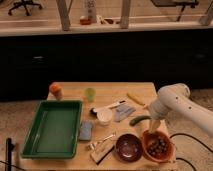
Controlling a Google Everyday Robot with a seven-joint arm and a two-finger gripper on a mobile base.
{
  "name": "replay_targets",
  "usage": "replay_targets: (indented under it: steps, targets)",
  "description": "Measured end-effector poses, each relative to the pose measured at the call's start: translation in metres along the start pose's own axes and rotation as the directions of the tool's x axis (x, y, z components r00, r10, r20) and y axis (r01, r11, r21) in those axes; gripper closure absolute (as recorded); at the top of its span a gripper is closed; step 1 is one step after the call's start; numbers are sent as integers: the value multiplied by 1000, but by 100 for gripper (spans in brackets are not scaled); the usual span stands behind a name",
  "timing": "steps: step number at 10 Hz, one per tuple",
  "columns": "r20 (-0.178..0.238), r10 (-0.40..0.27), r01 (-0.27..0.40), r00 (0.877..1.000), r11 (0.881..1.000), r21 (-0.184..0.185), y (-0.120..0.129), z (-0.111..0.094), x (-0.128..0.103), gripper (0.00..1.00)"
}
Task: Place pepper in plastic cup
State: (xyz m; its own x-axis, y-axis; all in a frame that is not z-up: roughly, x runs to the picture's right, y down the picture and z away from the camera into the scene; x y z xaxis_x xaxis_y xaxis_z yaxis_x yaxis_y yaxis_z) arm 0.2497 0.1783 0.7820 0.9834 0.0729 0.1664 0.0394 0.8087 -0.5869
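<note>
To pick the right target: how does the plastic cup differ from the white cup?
The plastic cup is translucent yellow-green and stands farther back; the white cup is opaque, wider and nearer the front. Both stand upright. The end effector is beside the pepper.

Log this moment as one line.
gripper: above the table, near small dark-green curved pepper | translucent yellow-green plastic cup: upright, well apart from pepper | placement: not yet done

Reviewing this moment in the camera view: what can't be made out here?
1. Camera view: inside of the plastic cup: too small, blurred.
2. Dark contents of the orange bowl: blurred.
3. Arm's base: cut off by the right edge.
</note>
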Motion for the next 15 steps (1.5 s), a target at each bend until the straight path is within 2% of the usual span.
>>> replay_targets:
  steps: [4,6,9,15]
  targets:
    - [-12,-95,94,995,994,-52,-15,8,-1,20]
    - [-14,-134,133,991,989,-65,-20,13,-3,20]
    - [-13,-176,174,984,982,-70,-27,18,-6,20]
    - [19,-230,230,973,972,-50,-40,42,-9,20]
